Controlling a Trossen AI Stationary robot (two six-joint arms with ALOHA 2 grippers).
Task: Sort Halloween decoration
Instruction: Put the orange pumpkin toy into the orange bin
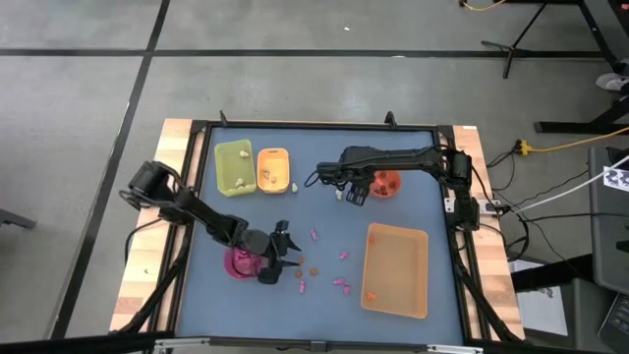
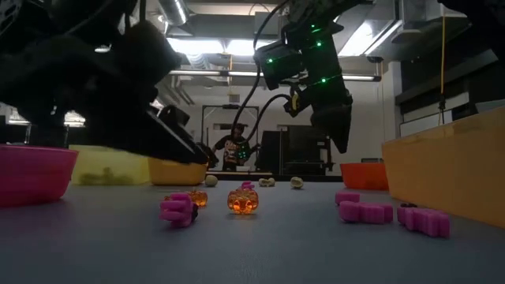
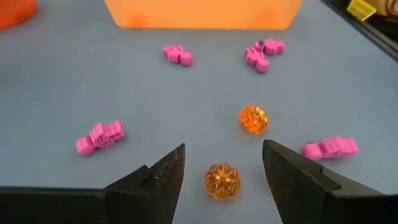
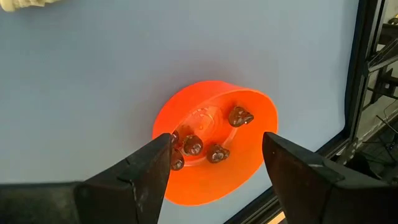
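Three orange pumpkins [image 3: 222, 181] lie ahead of my left gripper [image 3: 224, 171] near the table's middle; its open fingers straddle one of them, so descent is the next move. My right gripper [image 4: 214, 155] hangs open over the red bowl [image 4: 249, 168].

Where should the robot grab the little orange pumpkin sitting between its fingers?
Probably around its round sides, coming straight down. The pumpkin sits alone on the table, and the left gripper is open with one finger on each side of it. It is ribbed and round, so squeezing across the middle should hold best.
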